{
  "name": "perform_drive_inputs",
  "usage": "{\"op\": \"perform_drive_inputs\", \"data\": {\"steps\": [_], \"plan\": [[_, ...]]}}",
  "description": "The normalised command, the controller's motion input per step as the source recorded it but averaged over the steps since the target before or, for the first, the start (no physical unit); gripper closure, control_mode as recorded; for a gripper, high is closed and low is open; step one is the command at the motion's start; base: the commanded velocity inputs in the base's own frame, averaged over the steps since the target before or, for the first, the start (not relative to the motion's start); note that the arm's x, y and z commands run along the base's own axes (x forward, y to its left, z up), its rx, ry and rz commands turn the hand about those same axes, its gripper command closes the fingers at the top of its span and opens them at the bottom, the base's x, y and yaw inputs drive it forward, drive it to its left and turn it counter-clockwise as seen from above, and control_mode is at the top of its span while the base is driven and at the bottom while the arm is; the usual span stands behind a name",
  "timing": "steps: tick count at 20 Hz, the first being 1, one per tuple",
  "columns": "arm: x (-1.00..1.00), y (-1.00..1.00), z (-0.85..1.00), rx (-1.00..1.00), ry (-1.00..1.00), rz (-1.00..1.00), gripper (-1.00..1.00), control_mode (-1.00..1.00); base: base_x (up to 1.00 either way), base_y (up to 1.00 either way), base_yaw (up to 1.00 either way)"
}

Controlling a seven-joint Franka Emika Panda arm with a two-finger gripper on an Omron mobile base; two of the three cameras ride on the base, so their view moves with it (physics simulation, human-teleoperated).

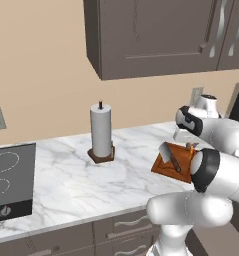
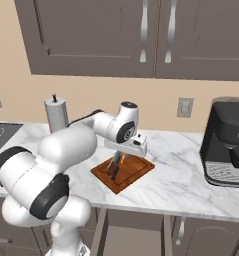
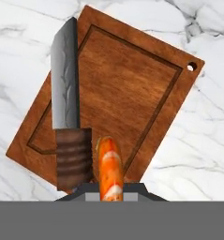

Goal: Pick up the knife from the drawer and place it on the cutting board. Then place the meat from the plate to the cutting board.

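The gripper (image 3: 108, 190) pinches the small, light, probably slippery meat (image 3: 109, 171) by one end, just above the cutting board (image 3: 127, 93), beside the knife (image 3: 67, 108).

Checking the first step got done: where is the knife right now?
The knife lies on the cutting board, along its left edge in the hand view, with the gripper holding the meat just beside its handle.

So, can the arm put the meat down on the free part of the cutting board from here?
Probably yes. The gripper, shut on the meat, hangs over the cutting board; the knife lies along one edge, leaving bare wood beside it.
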Motion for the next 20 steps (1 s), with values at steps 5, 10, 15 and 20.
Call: {"op": "perform_drive_inputs", "data": {"steps": [5, 10, 15, 20], "plan": [[0.42, 0.00, -0.42, 0.01, 0.13, 0.18, 1.00, -1.00, 0.00, 0.00, 0.00], [0.30, -0.10, -0.41, 0.03, 0.10, 0.21, 1.00, -1.00, 0.00, 0.00, 0.00], [0.29, -0.08, -0.38, 0.03, 0.08, 0.20, 1.00, -1.00, 0.00, 0.00, 0.00], [0.32, 0.00, -0.37, 0.02, 0.08, 0.17, 1.00, -1.00, 0.00, 0.00, 0.00]]}}
